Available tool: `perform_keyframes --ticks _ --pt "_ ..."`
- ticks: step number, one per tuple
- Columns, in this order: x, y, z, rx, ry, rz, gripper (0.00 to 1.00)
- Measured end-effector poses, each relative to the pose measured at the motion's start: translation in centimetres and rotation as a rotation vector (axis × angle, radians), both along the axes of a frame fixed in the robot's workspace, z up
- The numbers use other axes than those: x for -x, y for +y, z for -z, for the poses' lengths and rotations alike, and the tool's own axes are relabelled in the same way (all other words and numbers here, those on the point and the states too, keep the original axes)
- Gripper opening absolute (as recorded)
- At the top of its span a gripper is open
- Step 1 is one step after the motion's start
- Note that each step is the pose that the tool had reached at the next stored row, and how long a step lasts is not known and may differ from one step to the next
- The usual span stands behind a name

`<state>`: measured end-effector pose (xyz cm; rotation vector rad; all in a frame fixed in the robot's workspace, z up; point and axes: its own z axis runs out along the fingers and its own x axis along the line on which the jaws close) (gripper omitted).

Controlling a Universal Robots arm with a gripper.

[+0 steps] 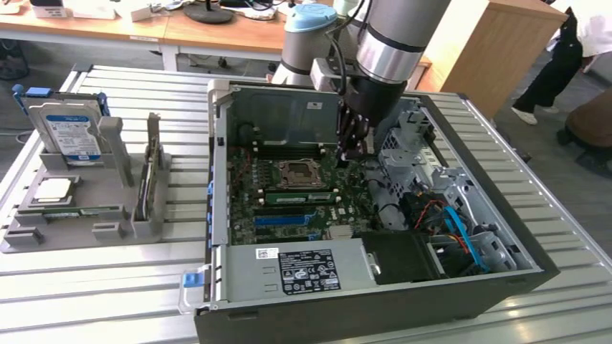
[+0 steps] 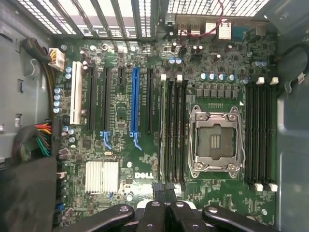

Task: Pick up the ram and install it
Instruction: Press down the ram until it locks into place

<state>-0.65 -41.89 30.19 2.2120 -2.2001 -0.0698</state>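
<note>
Across the slatted metal table [image 1: 96, 301], the open computer case [image 1: 402, 304] lay on its side and took most of the room, its walls ringing the motherboard [image 1: 258, 179] [image 2: 111, 145]. The arm [image 1: 397, 36] reached in from above, and it was tight. The power supply [image 1: 297, 271] boxed in the near edge. A drive cage [image 1: 421, 143] with blue and orange cables [image 1: 459, 229] crowded the exterior view's right, just beside the gripper [image 1: 354, 149] [image 2: 162, 187]. Well apart on the exterior view's left sat a gray tray [image 1: 57, 233] carrying a hard drive [image 1: 67, 132], a processor chip [image 1: 53, 190] and a thin dark board on edge [image 1: 148, 168] that I could not identify. The freest space lay over the board's middle, around the empty CPU socket [image 1: 298, 172] [image 2: 215, 140]. The ram [image 1: 304, 196] [image 2: 164, 130], a green stick, sat in the slot bank between that socket and the blue expansion slot [image 1: 282, 218] [image 2: 134, 101]. The fingers [image 2: 155, 189] were pressed fully together with nothing between them, hanging over the end of that bank, in line with the ram.
</note>
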Motion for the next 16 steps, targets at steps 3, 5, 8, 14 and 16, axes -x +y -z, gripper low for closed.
perform_keyframes --ticks 3,5,8,14,16 --pt "0.0 0.0 0.54 0.0 0.0 0.0 0.11" --pt "0.0 0.0 0.91 0.0 0.0 0.0 0.11" --pt "0.0 0.0 1.42 -0.0001 -0.0001 0.0 0.11" --pt "0.0 0.0 2.33 0.0 -0.0001 0.0 0.11" --pt "0.0 0.0 2.6 -0.0001 0.0 0.0 0.11"
